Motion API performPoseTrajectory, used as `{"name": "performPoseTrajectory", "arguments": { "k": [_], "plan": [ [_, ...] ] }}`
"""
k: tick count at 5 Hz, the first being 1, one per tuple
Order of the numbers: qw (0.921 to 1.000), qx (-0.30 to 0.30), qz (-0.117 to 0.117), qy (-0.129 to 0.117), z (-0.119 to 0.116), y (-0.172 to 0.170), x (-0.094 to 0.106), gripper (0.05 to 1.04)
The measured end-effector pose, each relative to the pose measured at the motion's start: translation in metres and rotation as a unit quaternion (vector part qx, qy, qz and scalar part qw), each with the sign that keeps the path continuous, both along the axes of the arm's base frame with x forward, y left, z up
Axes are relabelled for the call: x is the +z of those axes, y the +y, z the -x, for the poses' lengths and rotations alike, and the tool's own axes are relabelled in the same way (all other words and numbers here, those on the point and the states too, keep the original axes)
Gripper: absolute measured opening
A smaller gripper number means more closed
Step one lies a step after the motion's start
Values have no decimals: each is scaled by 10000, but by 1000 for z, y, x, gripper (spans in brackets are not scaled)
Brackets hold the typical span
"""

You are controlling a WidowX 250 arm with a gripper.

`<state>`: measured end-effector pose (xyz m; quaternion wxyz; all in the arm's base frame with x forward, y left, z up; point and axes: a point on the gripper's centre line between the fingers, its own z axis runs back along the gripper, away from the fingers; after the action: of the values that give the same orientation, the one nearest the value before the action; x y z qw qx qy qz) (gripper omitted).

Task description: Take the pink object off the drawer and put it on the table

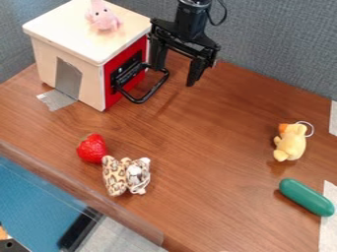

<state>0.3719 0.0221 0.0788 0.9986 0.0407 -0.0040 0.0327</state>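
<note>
Camera view, pink plush [103,17] atop drawer box [72,30], fingers [193,73] apart.

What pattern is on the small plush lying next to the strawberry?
The plush has dark leopard-like spots on a tan ground, as the camera view shows.

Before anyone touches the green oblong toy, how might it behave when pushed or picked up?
The green oblong toy would probably roll if pushed from its long side, since its body looks rounded. Its smooth surface may make it slippery to grip. Its even, undented shape suggests it is stiff.
</note>
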Motion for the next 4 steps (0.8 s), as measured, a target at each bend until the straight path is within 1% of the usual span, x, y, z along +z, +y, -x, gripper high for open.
{"name": "performPoseTrajectory", "arguments": {
  "k": [1, 2, 3, 4],
  "plan": [
    [9998, -12, 34, 216, 3, -1, -16, 1001],
    [9997, 17, 233, 112, 5, 6, 0, 1001],
    [9985, 159, 324, -410, 1, 27, 44, 1001],
    [9964, 352, 279, -712, 5, 51, 66, 1001]
  ]
}}
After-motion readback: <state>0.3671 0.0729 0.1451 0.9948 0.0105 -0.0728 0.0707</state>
